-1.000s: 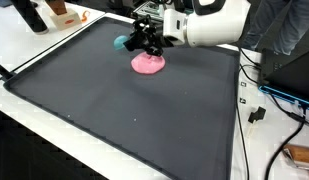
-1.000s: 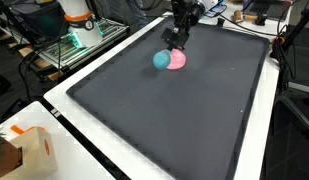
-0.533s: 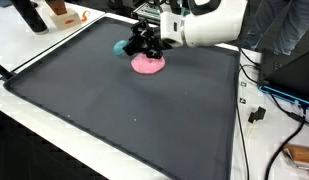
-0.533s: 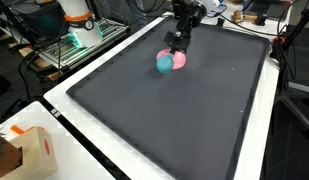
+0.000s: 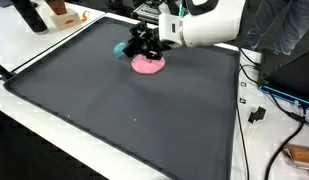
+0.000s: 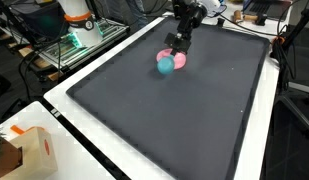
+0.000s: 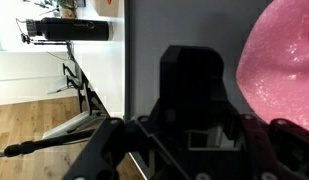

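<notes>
Nudges teal ball (image 6: 166, 65) slightly around pink lump (image 5: 147, 65) near worktop (image 6: 174, 120) far edge; cannot tell gripper (image 6: 176, 43) opening, most likely holding something.

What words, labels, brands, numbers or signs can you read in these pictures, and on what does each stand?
No text can be read in any view.
Box: any print on it is too small and blurred to read.
Pink lump: no marking shows.
Teal ball: no marking shows.
Mat: plain dark surface, no sign on it.
</notes>
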